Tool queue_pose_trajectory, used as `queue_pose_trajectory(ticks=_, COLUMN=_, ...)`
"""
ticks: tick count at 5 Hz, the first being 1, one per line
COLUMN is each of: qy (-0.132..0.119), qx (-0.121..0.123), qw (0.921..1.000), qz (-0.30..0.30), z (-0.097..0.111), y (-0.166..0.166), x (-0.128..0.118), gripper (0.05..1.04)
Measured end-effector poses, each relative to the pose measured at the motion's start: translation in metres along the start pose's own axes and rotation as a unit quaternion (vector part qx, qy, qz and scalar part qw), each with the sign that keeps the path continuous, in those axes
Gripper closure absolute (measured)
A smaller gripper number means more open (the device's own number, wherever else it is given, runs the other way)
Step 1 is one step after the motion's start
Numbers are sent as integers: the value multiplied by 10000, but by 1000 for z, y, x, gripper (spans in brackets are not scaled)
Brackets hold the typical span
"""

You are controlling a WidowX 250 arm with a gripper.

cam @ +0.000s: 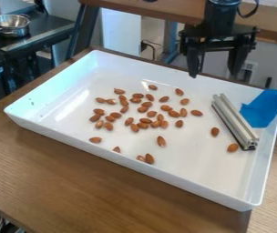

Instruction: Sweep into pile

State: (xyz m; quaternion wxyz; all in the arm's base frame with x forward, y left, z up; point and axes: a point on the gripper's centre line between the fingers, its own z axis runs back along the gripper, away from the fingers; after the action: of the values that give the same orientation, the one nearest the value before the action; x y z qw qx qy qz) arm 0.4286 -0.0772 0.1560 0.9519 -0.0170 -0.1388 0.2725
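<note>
Lying scattered below the gripper (214,75) are almonds (161,141).

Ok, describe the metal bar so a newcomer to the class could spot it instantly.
Find the big white tray on the wooden table. At its right side in the picture, beside the blue sheet, lies the metal bar. It is long, straight and silvery, unlike the small brown almonds nearby.
</note>
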Motion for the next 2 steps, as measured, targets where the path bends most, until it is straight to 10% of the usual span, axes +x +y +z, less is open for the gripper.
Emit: queue_pose_trajectory(ticks=2, qy=30, qx=8, qw=10000, qz=39, z=-23, y=-4, x=-2, gripper=84)
